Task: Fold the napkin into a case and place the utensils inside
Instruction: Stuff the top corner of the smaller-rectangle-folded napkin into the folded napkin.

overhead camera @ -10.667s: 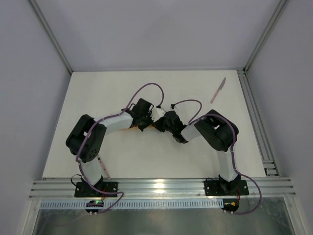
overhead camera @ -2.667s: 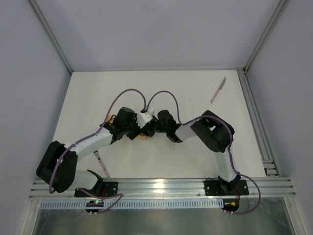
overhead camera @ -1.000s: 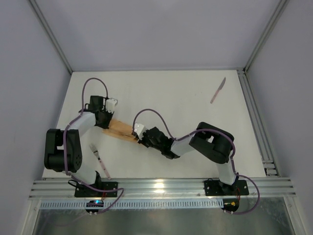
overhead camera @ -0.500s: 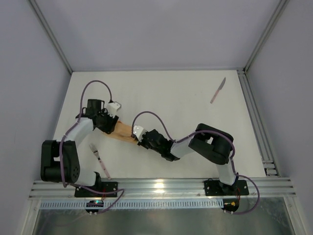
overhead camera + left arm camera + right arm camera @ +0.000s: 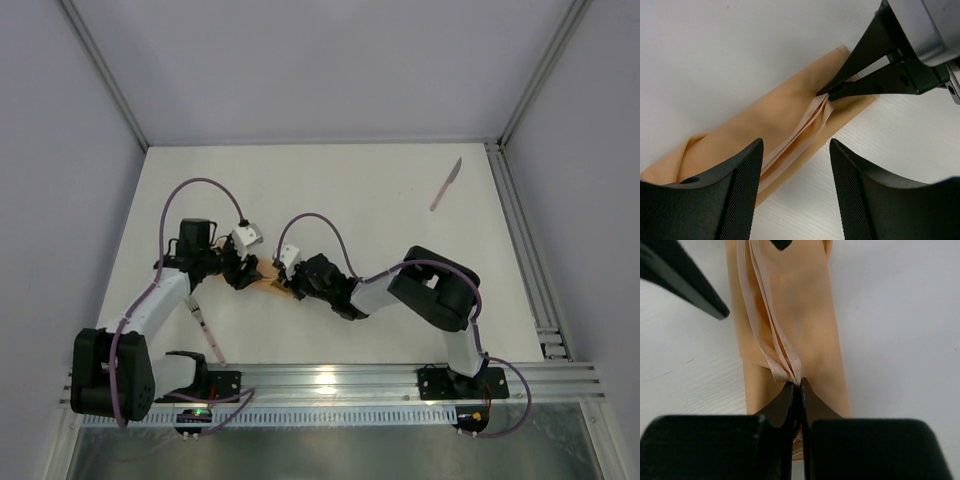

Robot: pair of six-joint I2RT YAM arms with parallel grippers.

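Note:
The napkin (image 5: 755, 132) lies on the table as a narrow peach-orange folded strip, its layered edges running along the middle; in the top view only a small part of the napkin (image 5: 270, 287) shows between the two grippers. My right gripper (image 5: 796, 386) is shut on those layered edges at one end of the strip. My left gripper (image 5: 795, 192) hovers open just above the strip's long edge, with nothing between its fingers. The pale pink fork (image 5: 204, 322) lies near the left arm. The knife (image 5: 446, 184) lies far back on the right.
The right gripper's black fingertips (image 5: 827, 94) reach in from the upper right of the left wrist view. One left finger (image 5: 687, 282) shows at the upper left of the right wrist view. An aluminium rail (image 5: 320, 380) runs along the near edge.
My left gripper has opened, let go of the strip's left end and moved right toward the right gripper. The right gripper has stayed shut on the napkin and shifted slightly back.

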